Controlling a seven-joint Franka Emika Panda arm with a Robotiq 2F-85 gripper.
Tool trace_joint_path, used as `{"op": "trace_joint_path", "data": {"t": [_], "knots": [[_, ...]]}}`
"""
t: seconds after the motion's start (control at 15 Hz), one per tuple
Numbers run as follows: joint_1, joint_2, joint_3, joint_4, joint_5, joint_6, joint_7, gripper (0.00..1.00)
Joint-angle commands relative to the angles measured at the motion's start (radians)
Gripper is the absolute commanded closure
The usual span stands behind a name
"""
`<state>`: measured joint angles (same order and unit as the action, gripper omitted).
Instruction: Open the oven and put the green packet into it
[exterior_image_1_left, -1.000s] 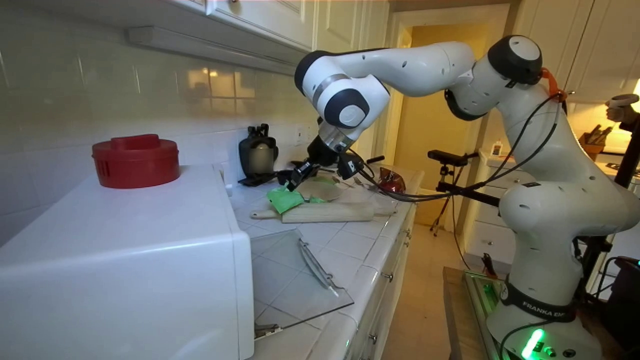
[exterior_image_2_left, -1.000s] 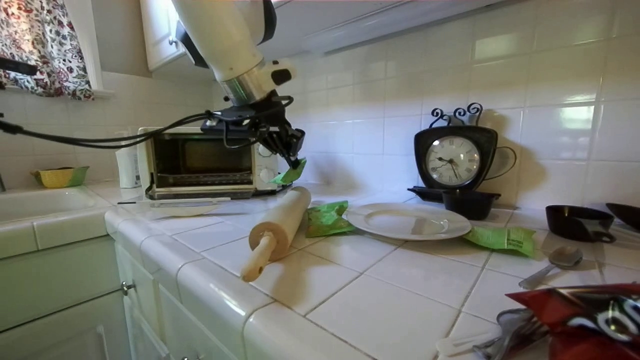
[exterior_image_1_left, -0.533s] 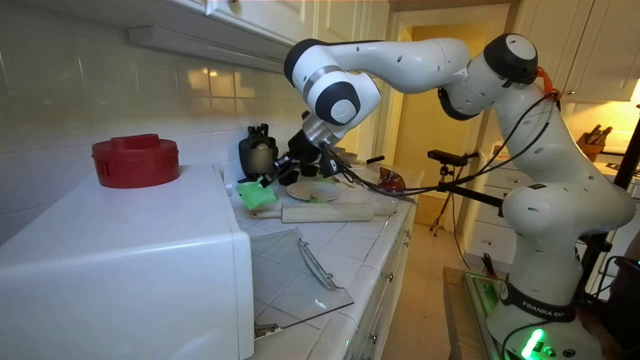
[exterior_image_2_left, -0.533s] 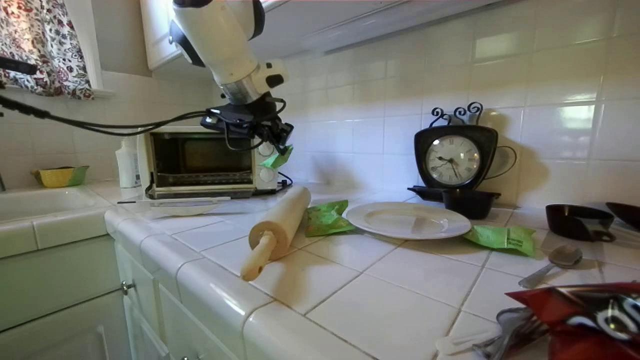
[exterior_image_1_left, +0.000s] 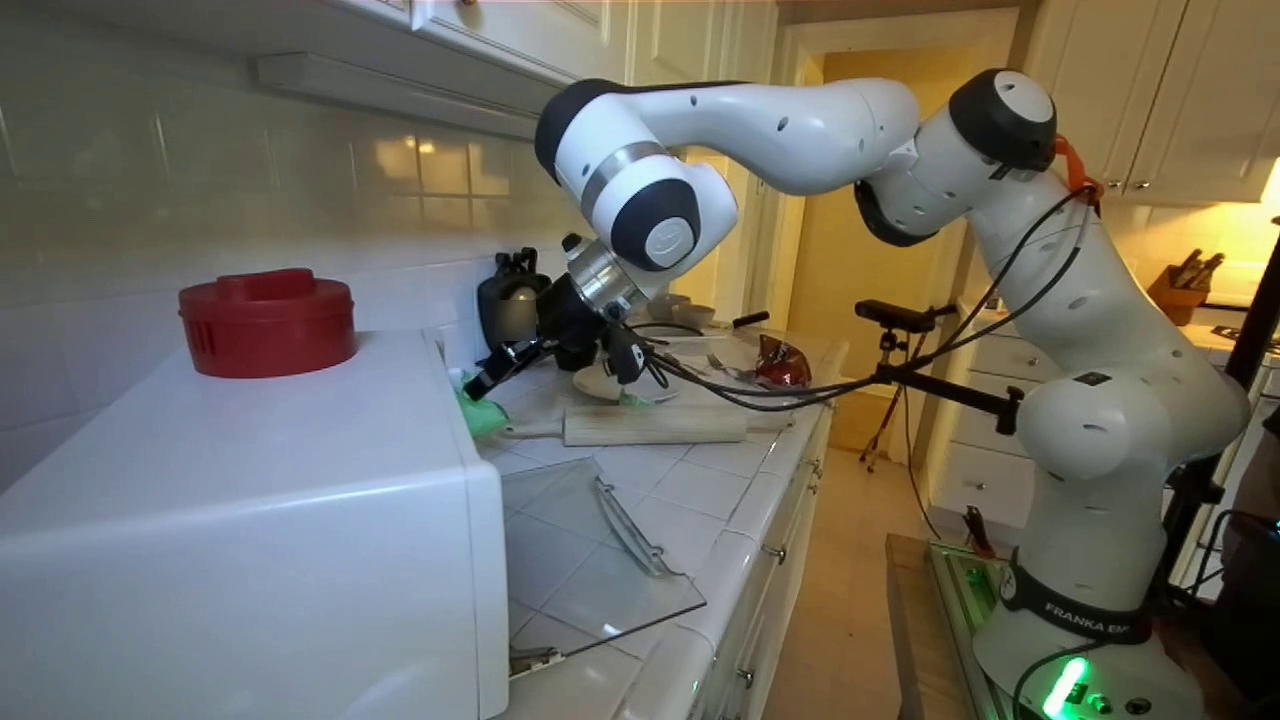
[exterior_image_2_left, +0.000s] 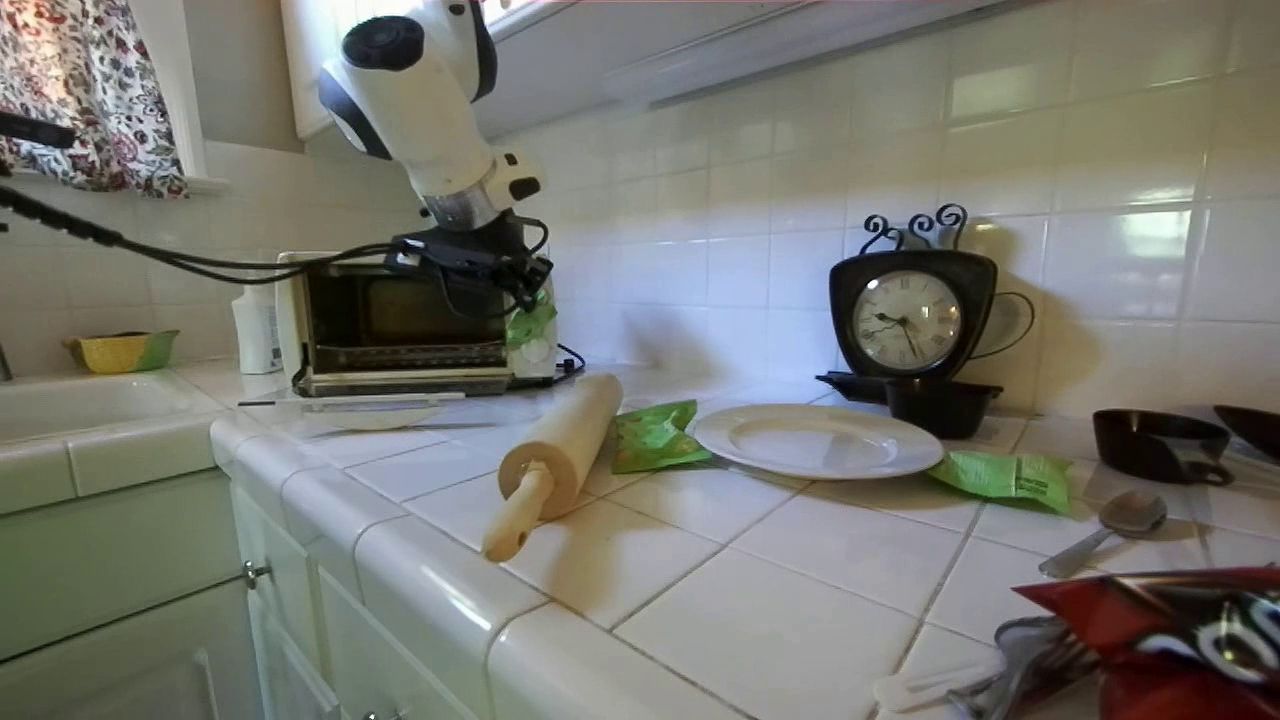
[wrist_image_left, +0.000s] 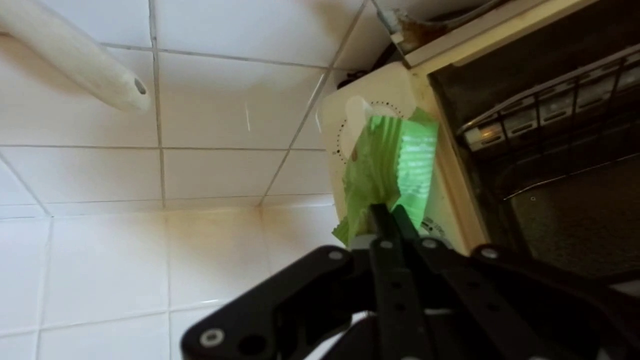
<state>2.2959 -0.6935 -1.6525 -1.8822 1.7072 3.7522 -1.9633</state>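
Green packet (wrist_image_left: 382, 170), flat with crimped ends, clamped in the black two-fingered gripper (wrist_image_left: 389, 211) outside the white box-shaped oven (exterior_image_1_left: 250, 560)

In an exterior view, the packet hangs below the fingertips, partly hidden by the oven's edge. The clear glass door (exterior_image_1_left: 590, 560) lies lowered over the white tiled counter (exterior_image_1_left: 705, 480). A round red lidded container (exterior_image_1_left: 268, 328), contents hidden, stands on the oven. A black band (exterior_image_1_left: 1070, 610) on the white arm (exterior_image_1_left: 820, 135) reads "FRANKA", further letters curving away.

In an exterior view, the oven holds a metal wire rack (exterior_image_2_left: 410, 354). A second green packet (exterior_image_2_left: 658, 438) and a third green packet (exterior_image_2_left: 1008, 480), its print illegible, lie on opposite sides of a round white plate (exterior_image_2_left: 815, 442). A black cup-shaped clock (exterior_image_2_left: 906, 325) shows Roman numerals. A glossy red bag (exterior_image_2_left: 1130, 655) carries white lettering, cut off.

In the wrist view, the jaws are together on the packet's end. It overlaps a white knob (wrist_image_left: 356, 115) ringed with dots; whether they touch cannot be told.
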Motion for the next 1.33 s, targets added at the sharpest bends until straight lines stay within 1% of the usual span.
{"op": "trace_joint_path", "data": {"t": [0.0, 0.07, 0.13, 0.27, 0.33, 0.4, 0.47, 0.67, 0.73, 0.93, 1.13, 1.27], "knots": [[-0.004, -0.047, 0.019, -0.006, -0.017, -0.082, -0.057, 1.00], [-0.012, -0.034, 0.014, -0.011, -0.018, -0.085, -0.044, 1.00], [-0.029, -0.008, 0.004, -0.022, -0.026, -0.090, 0.004, 1.00], [-0.056, 0.012, 0.008, -0.053, -0.018, -0.095, 0.043, 1.00], [-0.068, 0.031, 0.011, -0.074, -0.023, -0.113, 0.089, 1.00], [-0.087, 0.035, 0.025, -0.103, -0.060, -0.122, 0.158, 1.00], [-0.113, 0.069, 0.034, -0.129, -0.070, -0.138, 0.232, 1.00], [-0.189, 0.137, 0.086, -0.201, -0.110, -0.198, 0.405, 1.00], [-0.205, 0.146, 0.107, -0.221, -0.116, -0.226, 0.437, 1.00], [-0.264, 0.162, 0.184, -0.272, -0.134, -0.267, 0.507, 1.00], [-0.306, 0.150, 0.245, -0.303, -0.154, -0.327, 0.509, 1.00], [-0.308, 0.135, 0.250, -0.306, -0.171, -0.354, 0.484, 1.00]]}}
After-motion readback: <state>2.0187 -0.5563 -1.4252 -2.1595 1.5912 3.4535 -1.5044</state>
